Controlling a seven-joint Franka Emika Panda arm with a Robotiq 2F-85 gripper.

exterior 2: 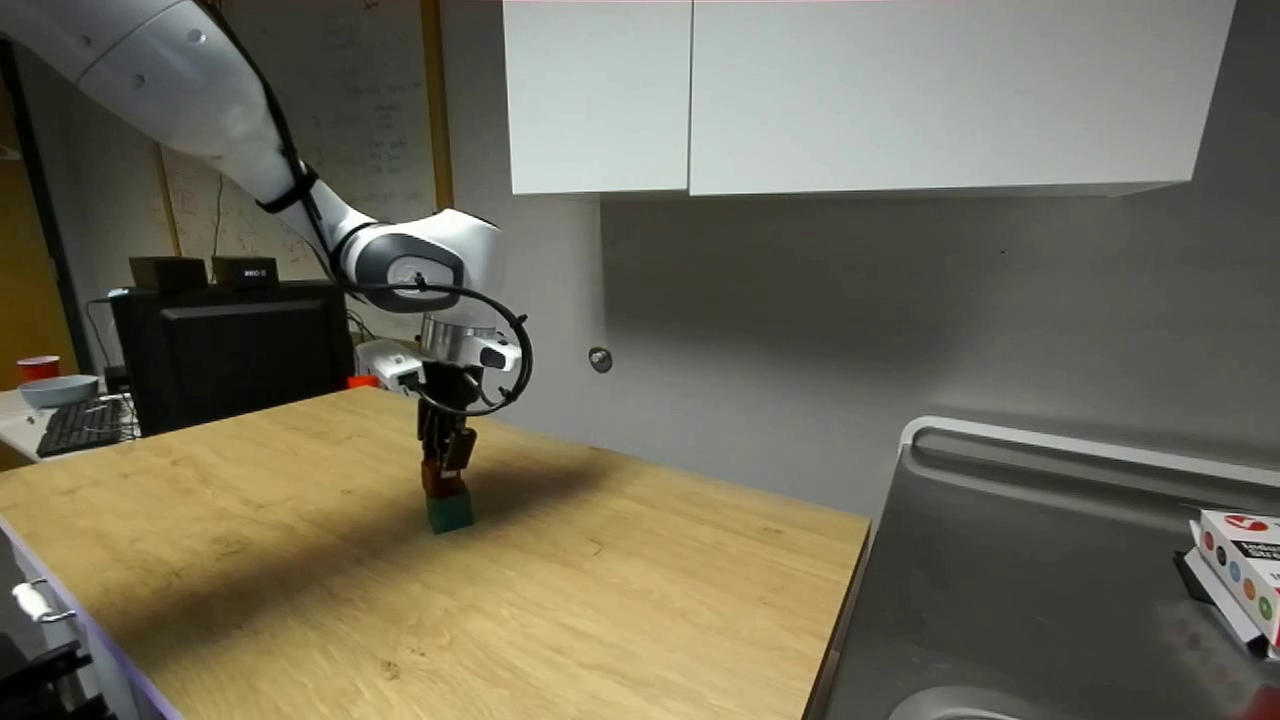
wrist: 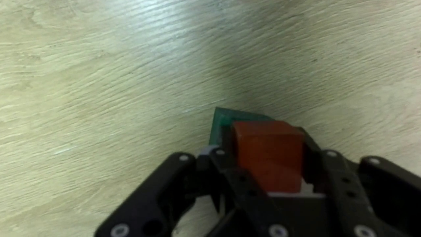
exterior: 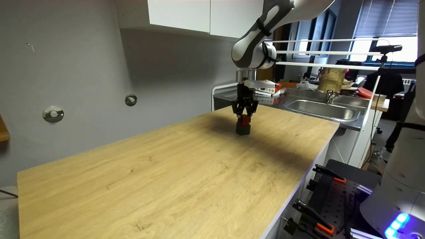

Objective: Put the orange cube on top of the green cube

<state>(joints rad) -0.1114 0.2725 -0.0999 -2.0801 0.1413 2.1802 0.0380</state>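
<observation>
The gripper [exterior: 244,116] points down, clamped on the orange cube [wrist: 269,154], which in both exterior views stands directly over the green cube [exterior 2: 450,513] and looks to touch it, nearer the desk's [exterior: 149,186] edge along the wall [exterior: 83,79] than the opposite long edge. In the wrist view a strip of green shows past the orange cube's top and left sides, so the coming move, I judge, turns on whether the two overlap squarely enough to let go.
</observation>
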